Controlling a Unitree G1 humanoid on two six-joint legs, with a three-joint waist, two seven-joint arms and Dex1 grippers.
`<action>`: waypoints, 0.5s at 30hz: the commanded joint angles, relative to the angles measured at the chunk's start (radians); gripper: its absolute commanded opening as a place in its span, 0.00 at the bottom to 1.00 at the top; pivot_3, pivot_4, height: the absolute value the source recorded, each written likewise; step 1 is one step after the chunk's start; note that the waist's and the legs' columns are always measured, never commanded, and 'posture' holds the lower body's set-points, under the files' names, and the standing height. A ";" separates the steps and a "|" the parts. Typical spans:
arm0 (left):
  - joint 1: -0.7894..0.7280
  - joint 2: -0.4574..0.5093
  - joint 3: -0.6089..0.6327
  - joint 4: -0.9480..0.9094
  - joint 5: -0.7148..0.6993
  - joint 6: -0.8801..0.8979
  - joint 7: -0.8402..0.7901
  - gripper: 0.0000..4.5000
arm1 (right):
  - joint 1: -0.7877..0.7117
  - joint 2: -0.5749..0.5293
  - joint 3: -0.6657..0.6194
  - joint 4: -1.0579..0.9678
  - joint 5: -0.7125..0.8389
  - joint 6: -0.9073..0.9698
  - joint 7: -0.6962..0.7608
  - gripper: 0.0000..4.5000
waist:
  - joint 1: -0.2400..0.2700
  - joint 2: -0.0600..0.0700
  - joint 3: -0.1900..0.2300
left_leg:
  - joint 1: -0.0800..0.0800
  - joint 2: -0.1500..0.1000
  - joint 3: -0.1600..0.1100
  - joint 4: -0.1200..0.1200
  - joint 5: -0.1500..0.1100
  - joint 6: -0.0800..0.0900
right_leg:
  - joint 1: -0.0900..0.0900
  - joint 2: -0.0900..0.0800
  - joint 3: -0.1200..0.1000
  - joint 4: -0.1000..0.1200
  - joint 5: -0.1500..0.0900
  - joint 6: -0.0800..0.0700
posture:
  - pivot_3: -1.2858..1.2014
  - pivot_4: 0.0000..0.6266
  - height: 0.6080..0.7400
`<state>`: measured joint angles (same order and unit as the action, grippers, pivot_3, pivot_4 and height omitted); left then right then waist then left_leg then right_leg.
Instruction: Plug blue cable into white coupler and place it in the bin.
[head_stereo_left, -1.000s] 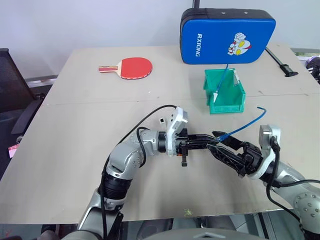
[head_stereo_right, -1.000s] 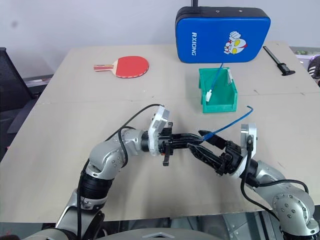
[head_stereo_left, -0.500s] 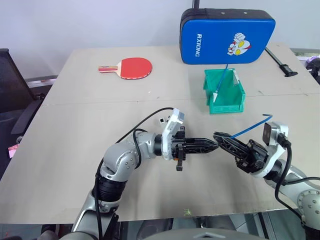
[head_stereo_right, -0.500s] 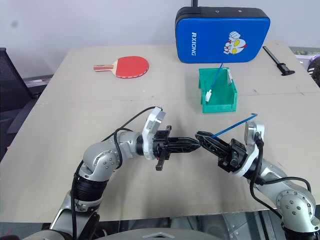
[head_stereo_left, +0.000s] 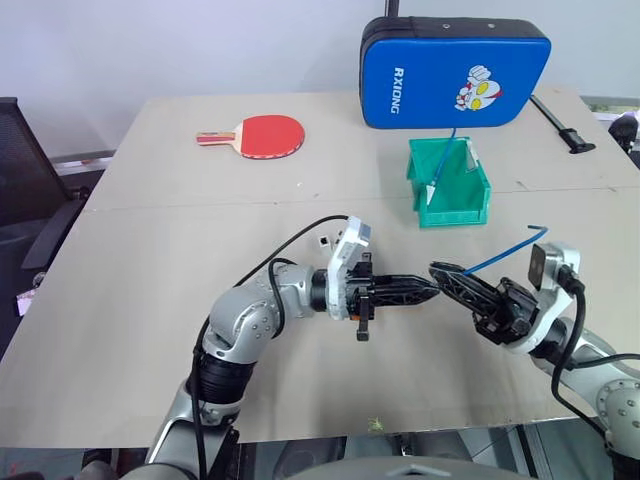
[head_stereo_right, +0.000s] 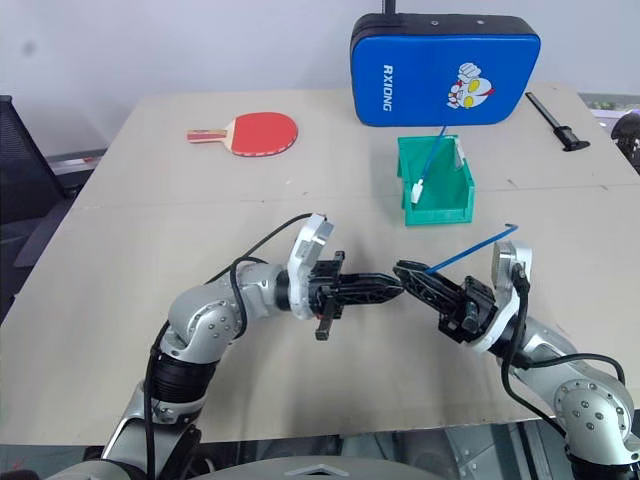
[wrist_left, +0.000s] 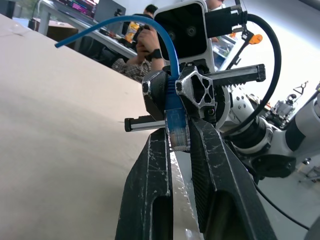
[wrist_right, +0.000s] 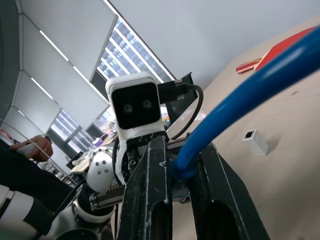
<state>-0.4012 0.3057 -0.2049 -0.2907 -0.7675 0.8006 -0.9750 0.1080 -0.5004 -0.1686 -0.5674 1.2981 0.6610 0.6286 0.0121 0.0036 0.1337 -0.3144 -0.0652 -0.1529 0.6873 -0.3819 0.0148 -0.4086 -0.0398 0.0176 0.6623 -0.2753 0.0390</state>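
**Both grippers on cable plug; coupler not picked up**

R gripper (head_stereo_left: 440, 272) clamped on blue cable (head_stereo_left: 505, 251) near its plug, tail arcing up. L gripper (head_stereo_left: 425, 290) fingers together, pinching the plug end tip-to-tip w/ R. White coupler (head_stereo_left: 325, 241) sits alone on worktop (head_stereo_left: 150, 280), behind L wrist. Bin (head_stereo_left: 448, 185) well apart, beyond.

Risk: plug twists or slips during handover; L wrist could knock coupler.

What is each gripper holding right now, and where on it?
The right gripper is shut on the blue cable just behind its clear plug. The left gripper pinches that plug end too. No coupler is held.
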 joint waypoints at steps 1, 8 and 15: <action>0.001 0.000 0.008 -0.010 0.002 -0.001 0.032 0.22 | -0.004 0.003 0.007 -0.040 0.022 0.001 0.016 0.00 | 0.000 0.000 0.000 | 0.000 0.000 0.000 0.000 0.000 0.000 | 0.000 0.000 0.000 0.000 0.000 0.000 | 0.52 0.24 1.00; 0.088 0.032 0.068 -0.100 -0.036 0.001 0.096 0.97 | -0.008 -0.002 -0.024 -0.025 0.013 -0.015 0.017 0.00 | -0.003 0.000 0.000 | 0.000 0.000 0.000 0.000 0.000 0.000 | 0.000 0.000 0.001 0.000 0.000 0.000 | 0.52 0.24 1.00; 0.350 0.119 0.186 -0.319 0.070 -0.109 0.251 0.99 | -0.048 0.002 -0.044 0.020 -0.169 -0.119 0.027 0.00 | -0.002 0.000 0.000 | 0.000 0.000 0.000 -0.002 0.000 0.000 | -0.001 0.000 0.002 0.000 0.000 0.000 | 0.52 0.24 1.00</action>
<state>-0.0973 0.4236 -0.0523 -0.5232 -0.7555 0.7642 -0.7884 0.0861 -0.5032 -0.1992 -0.5398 1.2041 0.6036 0.6410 0.0098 0.0037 0.1338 -0.3140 -0.0650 -0.1529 0.6856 -0.3819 0.0147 -0.4094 -0.0396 0.0191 0.6618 -0.2753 0.0390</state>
